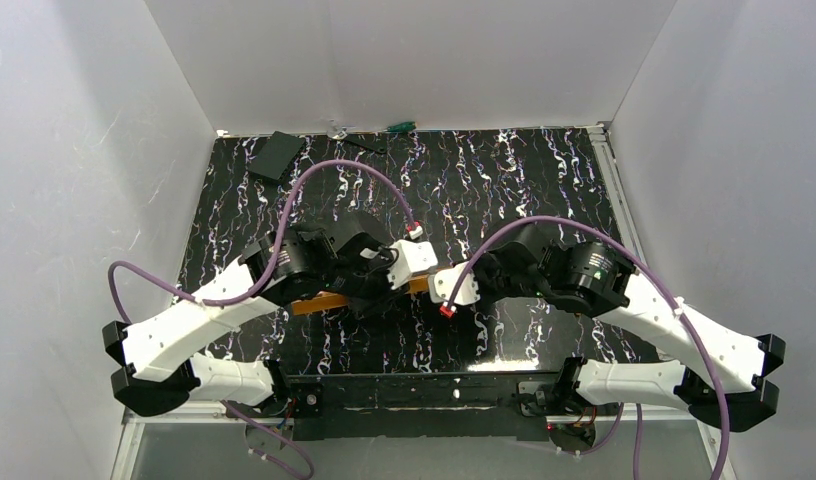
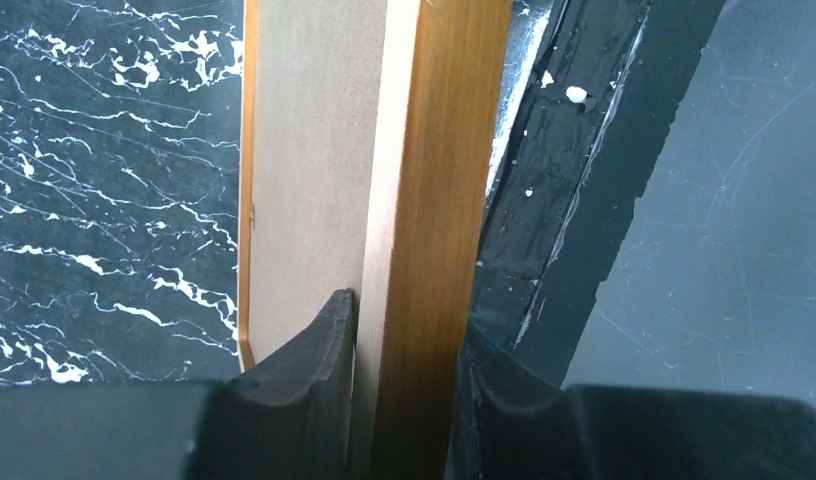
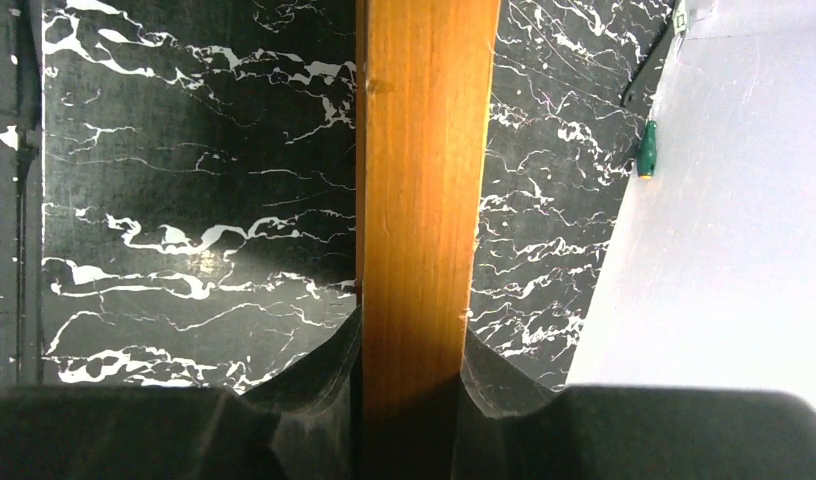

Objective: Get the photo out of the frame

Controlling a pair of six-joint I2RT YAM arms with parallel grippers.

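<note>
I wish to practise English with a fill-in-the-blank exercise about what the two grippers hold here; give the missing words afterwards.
The right gripper is shut on a rail of the frame, which is made of ___.
The left gripper clamps the frame too; the pale board beside the rail is the back of the ___.
The table is black with ___ veins.
Missing words: wood; photo; white.
</note>
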